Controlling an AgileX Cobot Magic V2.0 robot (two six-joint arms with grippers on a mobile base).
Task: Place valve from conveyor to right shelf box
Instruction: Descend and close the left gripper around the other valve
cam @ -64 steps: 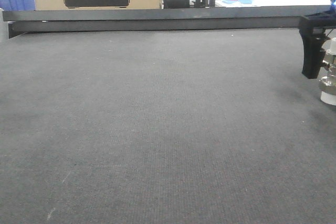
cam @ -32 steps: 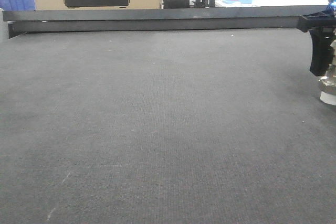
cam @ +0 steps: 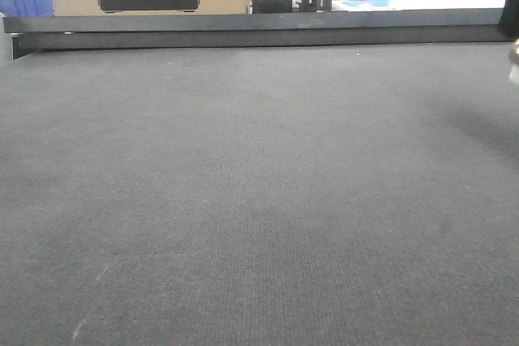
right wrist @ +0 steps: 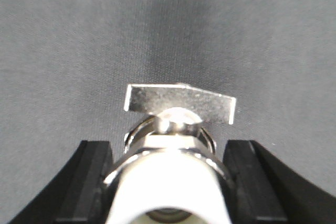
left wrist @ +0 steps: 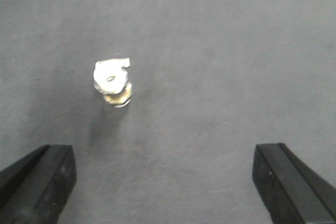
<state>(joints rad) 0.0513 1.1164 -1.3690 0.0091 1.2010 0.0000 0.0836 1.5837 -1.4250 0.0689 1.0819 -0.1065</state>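
Judged step: carrying the valve off toward the right shelf box, not in view. Across the conveyor, bare dark weave up to the black rail at the far edge. Worth rising well above that rail before swinging right.

Leave the left gripper parked: spread wide and empty above the belt, a second valve upright ahead, apart from both fingers.

With the right gripper clamped on the valve at the conveyor's right edge, pads tight against the silvery body, hold the squeeze firm and the wrist level; smooth metal, likely slippery.

Mind the lever handle jutting crosswise; turn clear of the box wall.
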